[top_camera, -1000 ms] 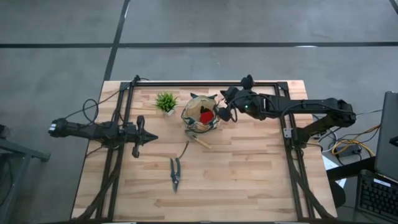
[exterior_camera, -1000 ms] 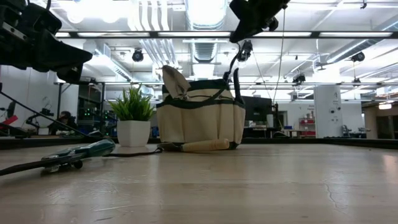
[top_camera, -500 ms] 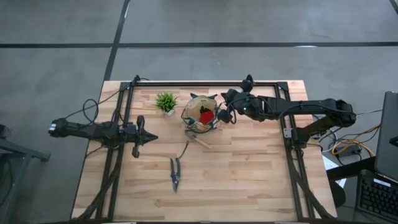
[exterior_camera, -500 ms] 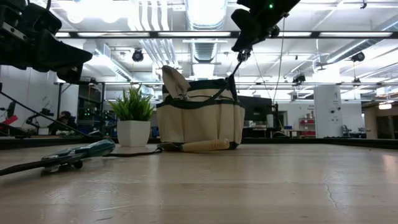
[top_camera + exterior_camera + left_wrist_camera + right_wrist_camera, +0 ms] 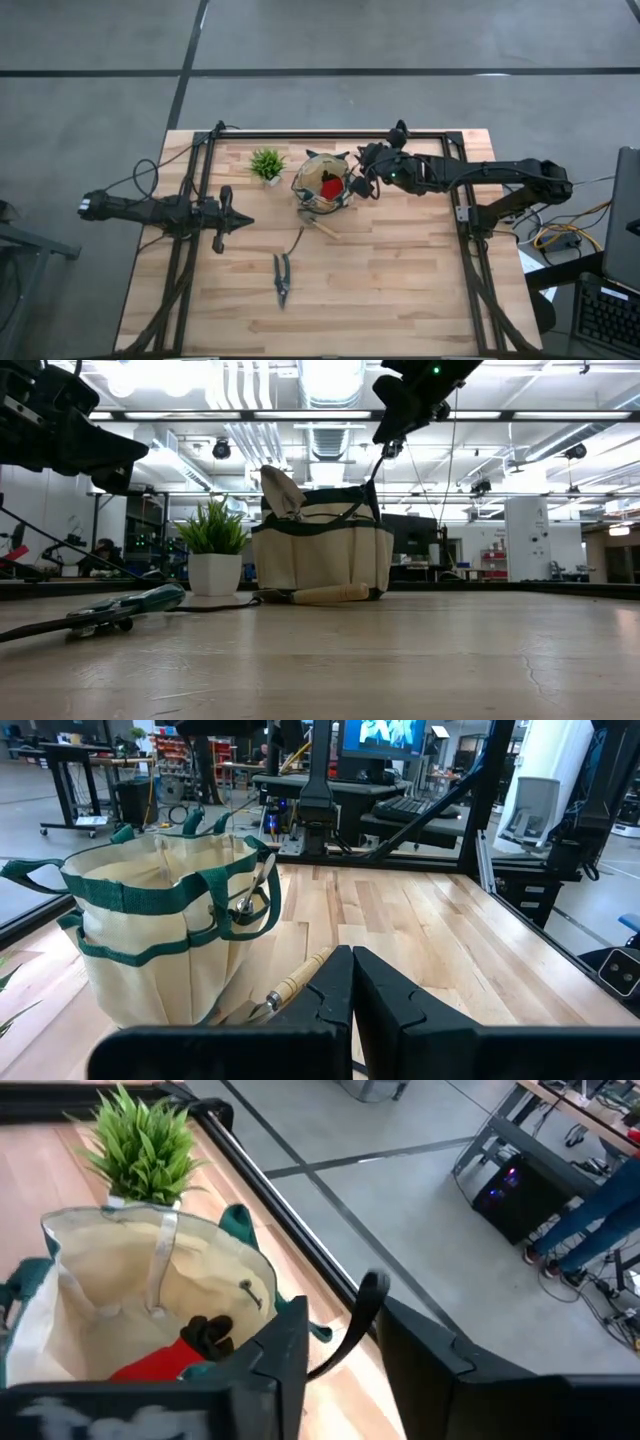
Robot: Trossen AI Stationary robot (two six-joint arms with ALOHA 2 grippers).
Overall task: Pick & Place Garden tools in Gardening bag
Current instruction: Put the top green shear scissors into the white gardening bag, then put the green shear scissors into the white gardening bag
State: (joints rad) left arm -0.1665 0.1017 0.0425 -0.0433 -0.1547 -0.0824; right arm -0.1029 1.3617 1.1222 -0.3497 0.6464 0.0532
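One bag point(image 5: 322, 188) of beige cloth with green trim stands on the table point(image 5: 400, 290), toward 12 o'clock from the table's middle in the view from above. Inside it I see a red thing point(image 5: 331, 187) with a small dark piece point(image 5: 208, 1335) lying against it; what this dark piece is I cannot tell. At 6 o'clock of the bag, touching its foot, lies a trowel point(image 5: 322, 228) with a wooden handle. Farther at 6 o'clock, well apart, a pair of shears point(image 5: 283, 278) lies flat on the wood. At 10 o'clock of the bag, near it, stands a small green plant point(image 5: 266, 164) in a white pot.

My right gripper point(image 5: 362, 180) hangs above the bag's rim at its 3 o'clock side. A thin dark curved piece point(image 5: 362, 1305) stands between its fingers, which have a gap between them; whether they press this piece I cannot tell. My left gripper point(image 5: 240, 222) waits at 8 o'clock of the bag, well apart, pointing toward it, with its fingers point(image 5: 385, 995) pressed together on nothing.
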